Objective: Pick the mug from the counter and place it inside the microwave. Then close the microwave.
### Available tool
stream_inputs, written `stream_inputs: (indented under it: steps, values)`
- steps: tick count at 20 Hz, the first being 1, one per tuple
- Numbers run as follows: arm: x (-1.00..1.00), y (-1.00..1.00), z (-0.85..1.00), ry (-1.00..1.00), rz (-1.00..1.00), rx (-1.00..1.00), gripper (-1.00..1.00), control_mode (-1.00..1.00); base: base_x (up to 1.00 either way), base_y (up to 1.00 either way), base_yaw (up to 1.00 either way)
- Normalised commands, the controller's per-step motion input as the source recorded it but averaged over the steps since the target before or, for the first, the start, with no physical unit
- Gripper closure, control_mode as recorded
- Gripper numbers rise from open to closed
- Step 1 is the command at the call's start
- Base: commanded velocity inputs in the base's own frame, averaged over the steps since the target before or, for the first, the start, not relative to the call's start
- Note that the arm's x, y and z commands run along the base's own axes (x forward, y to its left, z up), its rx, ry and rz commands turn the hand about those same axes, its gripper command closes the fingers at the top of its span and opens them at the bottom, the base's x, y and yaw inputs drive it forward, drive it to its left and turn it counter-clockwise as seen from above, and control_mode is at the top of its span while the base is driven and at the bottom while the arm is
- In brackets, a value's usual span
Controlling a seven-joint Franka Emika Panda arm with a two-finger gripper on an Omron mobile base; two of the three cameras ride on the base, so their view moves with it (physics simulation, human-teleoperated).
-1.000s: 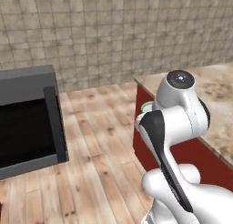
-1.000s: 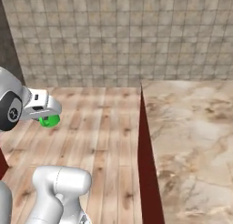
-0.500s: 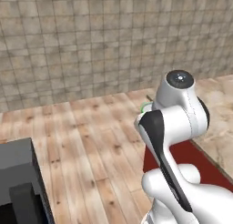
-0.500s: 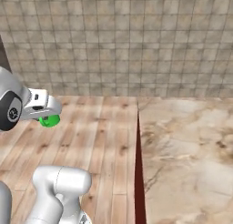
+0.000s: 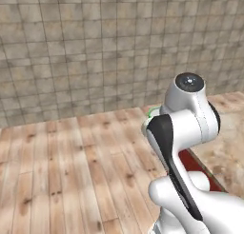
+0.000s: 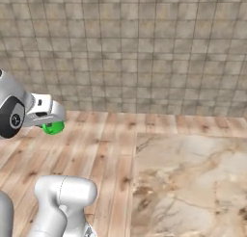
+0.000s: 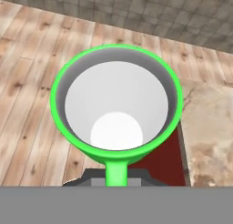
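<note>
Above wood floor [image 6: 96, 149] | gripper [image 6: 50, 119] clamps mug [image 7: 116, 104] | no writing

No writing, label, brand mark, number or sign can be read anywhere in these views. The small bright green cylindrical mug [image 7: 116, 104] with its pale whitish inside carries no print, the broad beige-and-brown marbled stone counter [image 6: 193, 183] shows only its veined pattern, and the grey-brown tiled wall [image 5: 95, 47] and the plank wooden floor [image 5: 71, 171] are plain.
</note>
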Motion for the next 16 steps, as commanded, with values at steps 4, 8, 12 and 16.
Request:
stream_inputs:
  steps: [4, 8, 12, 16]
  values:
    - [0.0, 0.0, 0.0, 0.0, 0.0, 0.0, 1.0, 1.0, 1.0, -0.13, 0.14]
    - [0.0, 0.0, 0.0, 0.0, 0.0, 0.0, 1.0, 1.0, 0.69, 0.1, 0.4]
    - [0.0, 0.0, 0.0, 0.0, 0.0, 0.0, 1.0, 1.0, 0.16, 0.36, 0.84]
    - [0.0, 0.0, 0.0, 0.0, 0.0, 0.0, 1.0, 1.0, 0.2, 0.0, 1.0]
